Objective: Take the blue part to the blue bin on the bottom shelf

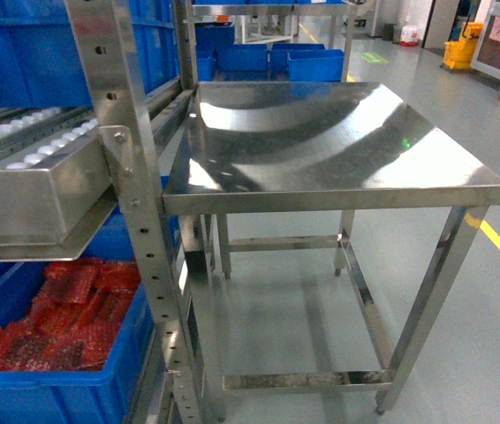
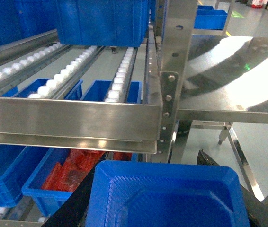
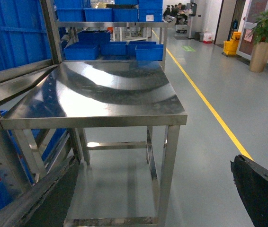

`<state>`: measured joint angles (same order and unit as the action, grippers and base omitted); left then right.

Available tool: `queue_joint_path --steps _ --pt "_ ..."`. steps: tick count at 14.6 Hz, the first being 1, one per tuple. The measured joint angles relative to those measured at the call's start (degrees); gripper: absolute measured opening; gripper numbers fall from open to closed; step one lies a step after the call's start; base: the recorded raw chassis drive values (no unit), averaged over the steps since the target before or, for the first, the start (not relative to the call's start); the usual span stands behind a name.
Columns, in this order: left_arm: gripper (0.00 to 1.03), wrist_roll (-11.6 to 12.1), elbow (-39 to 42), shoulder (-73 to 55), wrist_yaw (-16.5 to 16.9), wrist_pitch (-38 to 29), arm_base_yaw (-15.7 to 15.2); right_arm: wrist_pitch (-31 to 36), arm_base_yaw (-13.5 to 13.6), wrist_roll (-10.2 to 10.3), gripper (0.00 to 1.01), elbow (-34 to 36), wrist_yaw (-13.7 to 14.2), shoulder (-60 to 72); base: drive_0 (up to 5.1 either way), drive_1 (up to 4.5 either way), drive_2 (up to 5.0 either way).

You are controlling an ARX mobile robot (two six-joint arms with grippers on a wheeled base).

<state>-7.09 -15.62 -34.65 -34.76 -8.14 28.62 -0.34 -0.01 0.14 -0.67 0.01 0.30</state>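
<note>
Between the left end effector's point(image 2: 165, 208) fingers sits one blue part point(image 2: 167, 196); right's point(image 3: 162, 198) spread apart.

Grey polished floor point(image 3: 209, 142), yellow line point(image 3: 205, 99) running along it. Stainless steel worktop point(image 1: 321, 141), glare streaks across top, open frame beneath. Blue crates point(image 3: 120, 47) stacked beyond on racks. Potted plant point(image 3: 262, 33) and yellow mop bucket point(image 3: 231, 45) far right, near doorway. Bright overhead light.
</note>
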Motion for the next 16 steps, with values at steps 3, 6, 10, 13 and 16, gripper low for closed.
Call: queue_joint_path --steps 3,6,10,13,16 --pt "0.43 0.00 0.00 -0.04 0.00 -0.02 0.00 0.11 0.00 0.00 0.98 0.00 -0.02 0.00 -4.9 1.39 3.3" --pt "0.43 0.00 0.00 -0.02 0.02 -0.09 0.00 0.11 0.00 0.00 0.98 0.00 -0.02 0.00 -5.0 1.41 3.3" --pt "0.43 0.00 0.00 -0.09 0.02 0.00 0.00 -0.04 0.00 0.00 0.98 0.00 -0.04 0.00 -4.9 1.72 3.1" --pt "0.43 0.00 0.00 0.00 0.02 0.02 0.00 0.11 0.00 0.00 0.98 0.00 -0.02 0.00 -4.9 2.46 2.5" --pt "0.43 0.00 0.00 0.00 0.02 0.00 0.04 -0.02 0.00 0.00 0.98 0.00 -0.04 0.00 -5.0 2.39 2.4"
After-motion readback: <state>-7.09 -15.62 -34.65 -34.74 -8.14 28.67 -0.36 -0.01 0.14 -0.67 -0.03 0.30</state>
